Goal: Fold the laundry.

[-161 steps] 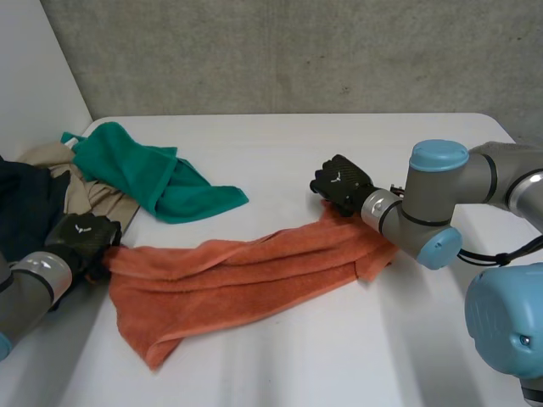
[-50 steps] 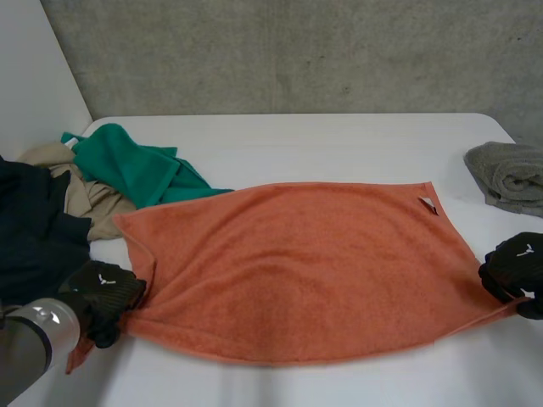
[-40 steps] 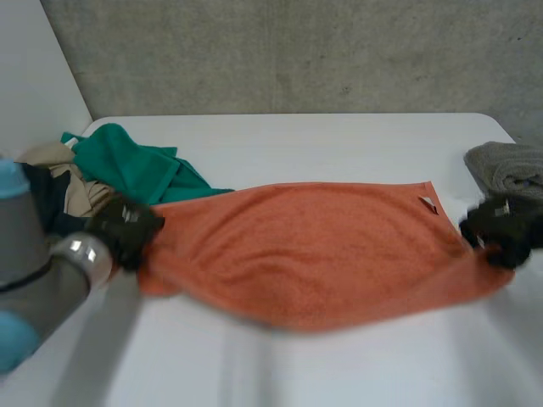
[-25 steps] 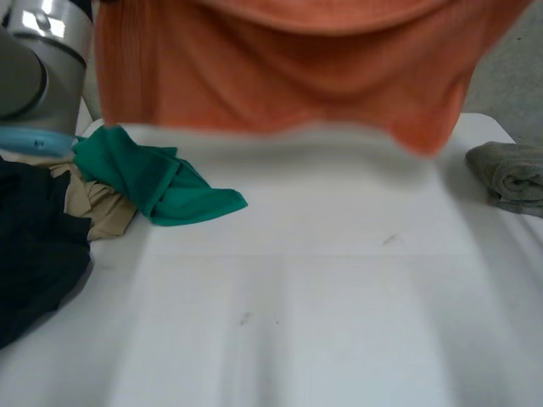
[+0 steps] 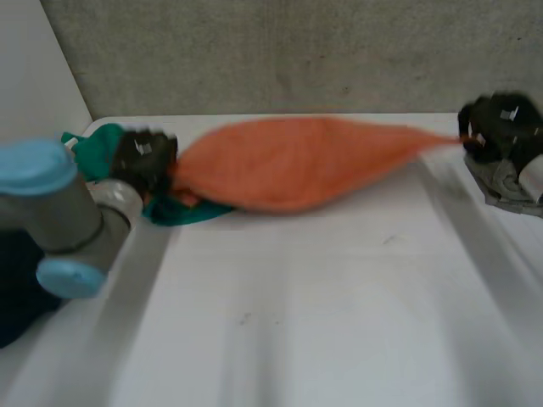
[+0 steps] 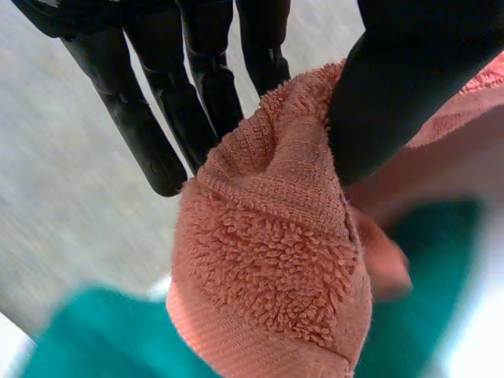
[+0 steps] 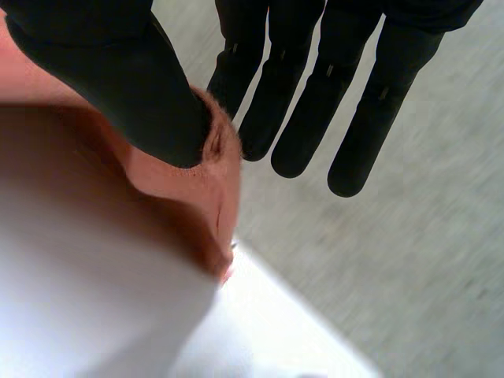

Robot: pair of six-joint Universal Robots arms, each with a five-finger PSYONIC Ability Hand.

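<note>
The bare white surface (image 5: 322,322) lies nearest, with a dark garment (image 5: 17,297) at its near left edge. Farther back, an orange towel (image 5: 288,165) hangs stretched between the two hands. The left hand (image 5: 144,158) pinches one end between thumb and fingers, beside a green cloth (image 5: 191,212). The right hand (image 5: 496,127) pinches the opposite end the same way, beside a grey towel (image 5: 509,193).

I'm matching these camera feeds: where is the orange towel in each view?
Head view: orange towel stretched between left hand and right hand.
Left wrist view: orange towel corner pinched between left hand thumb and fingers, green cloth beneath.
Right wrist view: orange towel end pinched under right hand thumb.
Shared landmark: green cloth, by the left hand.
</note>
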